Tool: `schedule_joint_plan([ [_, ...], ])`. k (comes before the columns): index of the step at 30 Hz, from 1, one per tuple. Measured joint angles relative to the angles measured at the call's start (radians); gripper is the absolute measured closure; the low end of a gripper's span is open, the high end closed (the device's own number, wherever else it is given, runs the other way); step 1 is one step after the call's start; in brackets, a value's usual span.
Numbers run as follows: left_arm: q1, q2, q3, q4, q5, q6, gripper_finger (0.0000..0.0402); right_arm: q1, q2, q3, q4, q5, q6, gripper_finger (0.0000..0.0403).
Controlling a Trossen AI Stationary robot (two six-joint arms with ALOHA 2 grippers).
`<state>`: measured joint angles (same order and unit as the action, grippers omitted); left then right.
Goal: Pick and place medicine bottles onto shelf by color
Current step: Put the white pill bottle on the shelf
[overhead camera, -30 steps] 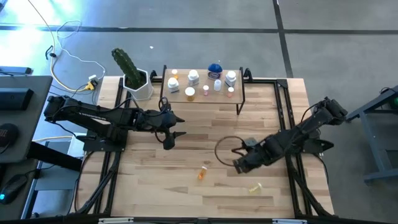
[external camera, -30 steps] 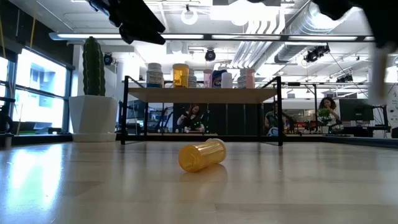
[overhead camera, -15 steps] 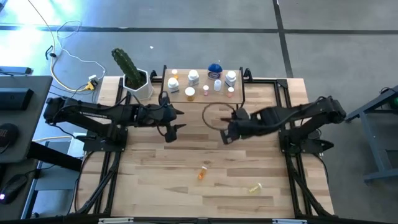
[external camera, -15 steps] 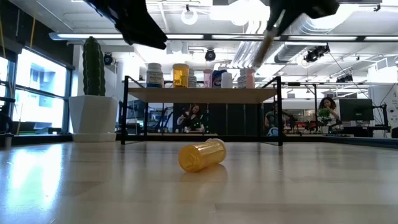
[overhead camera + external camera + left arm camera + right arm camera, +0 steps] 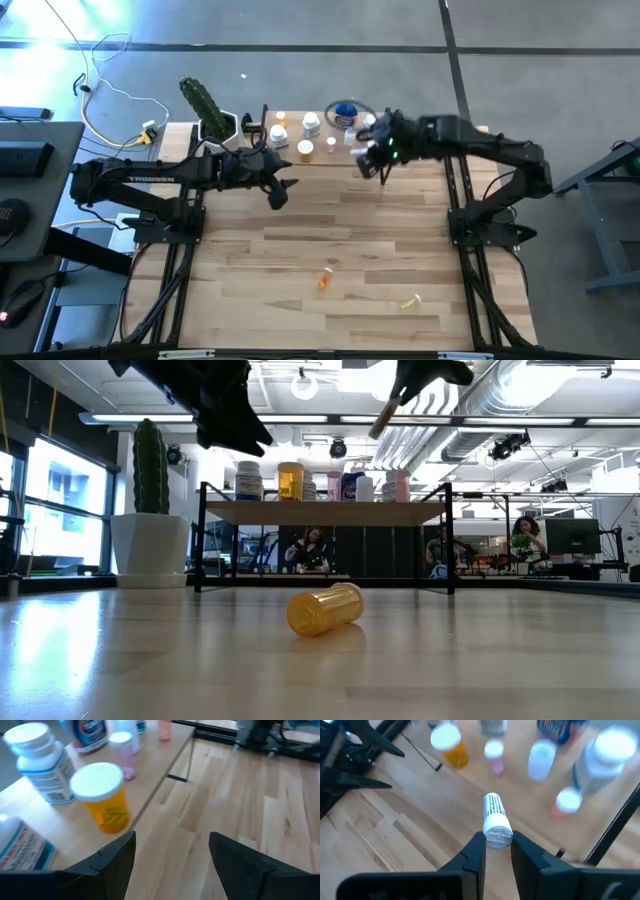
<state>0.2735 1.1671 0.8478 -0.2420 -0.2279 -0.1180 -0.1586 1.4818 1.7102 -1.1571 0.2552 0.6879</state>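
Note:
The shelf (image 5: 290, 157) stands at the table's far edge with several medicine bottles on its top: white, orange, pink and one blue (image 5: 346, 110). An orange bottle (image 5: 325, 276) lies on its side on the table, large in the low view (image 5: 325, 610). A yellowish one (image 5: 410, 300) lies nearer the near right corner. My right gripper (image 5: 372, 165) hovers at the shelf's front right part, shut on a slim white bottle (image 5: 494, 817). My left gripper (image 5: 280, 192) is open in the air before the shelf's left half; its wrist view shows an orange white-capped bottle (image 5: 102, 797) on the shelf. My right gripper pinches the slim white bottle at its capped end (image 5: 498, 834) between the two fingertips. The bottle's body runs on ahead of the fingers, along them. It is lifted clear and slants in the air above the shelf's height (image 5: 385, 415).
A white hexagonal pot with a cactus (image 5: 222, 135) stands left of the shelf. The shelf's black legs (image 5: 447, 540) rise at its corners. Bare tabletop (image 5: 300, 240) lies between the arms and the lying bottles. A dark cable loop (image 5: 345, 108) hangs by the right gripper over the shelf.
My right gripper has swung from the table's near right part toward the far edge and up, and is now at the shelf's front, with the white bottle in its fingers. My left gripper has drifted a little toward the shelf. The lying bottles have stayed put.

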Motion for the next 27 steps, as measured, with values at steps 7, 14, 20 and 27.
schedule_joint_plan([
  [7, 0.036, 0.000, 0.000, 0.000, -0.018, -0.028, 0.0161, -0.171, 0.000, 0.133, -0.070, -0.142, -0.225, 0.0345],
  [14, 0.041, 0.000, 0.000, 0.000, -0.031, -0.028, 0.0161, -0.321, 0.021, 0.255, -0.190, -0.226, -0.396, 0.0345],
  [20, 0.041, 0.000, 0.000, 0.000, -0.048, -0.028, 0.0161, -0.397, 0.077, 0.314, -0.337, -0.270, -0.491, 0.0345],
  [27, 0.041, 0.000, 0.000, 0.000, -0.049, -0.039, 0.0161, -0.395, 0.129, 0.308, -0.414, -0.316, -0.542, 0.0345],
])
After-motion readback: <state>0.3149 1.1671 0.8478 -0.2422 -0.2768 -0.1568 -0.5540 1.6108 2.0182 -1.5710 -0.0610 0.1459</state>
